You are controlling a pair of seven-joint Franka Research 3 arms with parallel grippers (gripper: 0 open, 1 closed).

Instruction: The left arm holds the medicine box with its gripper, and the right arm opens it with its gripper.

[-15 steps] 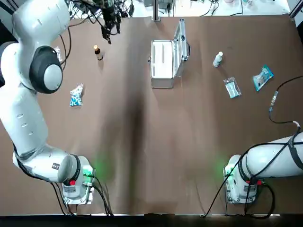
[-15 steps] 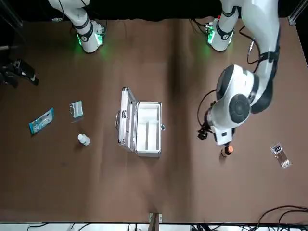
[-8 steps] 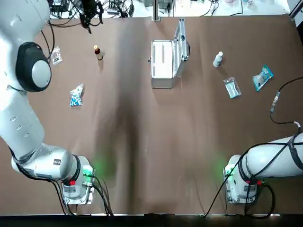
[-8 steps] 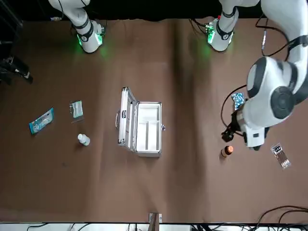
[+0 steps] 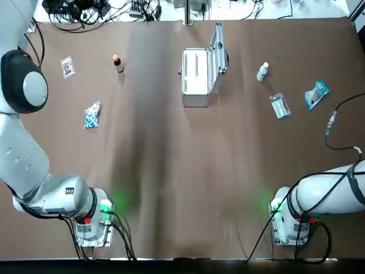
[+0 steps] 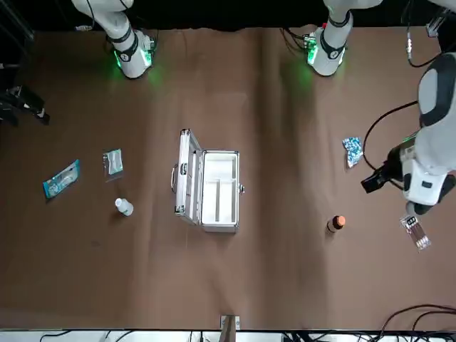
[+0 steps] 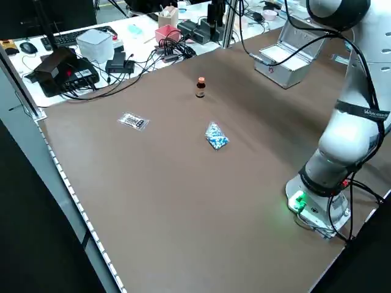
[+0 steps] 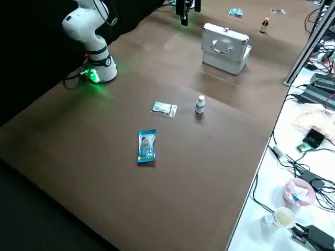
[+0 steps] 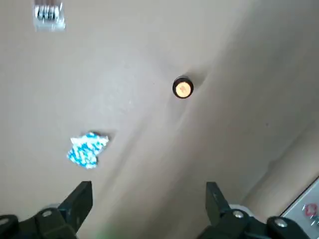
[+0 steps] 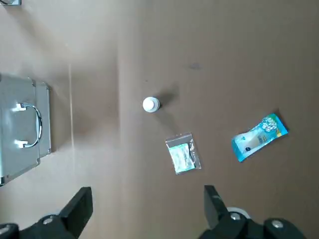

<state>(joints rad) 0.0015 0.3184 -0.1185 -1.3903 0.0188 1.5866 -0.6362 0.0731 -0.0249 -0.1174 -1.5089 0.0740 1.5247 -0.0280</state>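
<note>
The medicine box (image 5: 198, 77) is a silver metal case at the far middle of the table. It stands open, its lid upright and its white inside (image 6: 217, 187) showing. Neither gripper touches it. My left gripper (image 9: 147, 204) hangs open and empty high over the table's left part, above the brown bottle (image 9: 182, 88); the front view shows this left gripper (image 6: 372, 182) well away from the box. My right gripper (image 10: 147, 204) is open and empty too, raised over the right side, with the box (image 10: 22, 134) far below it.
A brown bottle (image 5: 117, 63), a blue pill packet (image 5: 92, 114) and a blister strip (image 5: 67, 67) lie on the left. On the right are a white bottle (image 5: 262, 71), a clear sachet (image 5: 279, 105) and a blue pack (image 5: 316, 93). Cables crowd the far edge.
My left arm has swung out to the robot's left, carrying its gripper from beside the brown bottle towards the table's left edge. The box and the right arm have stayed put.
</note>
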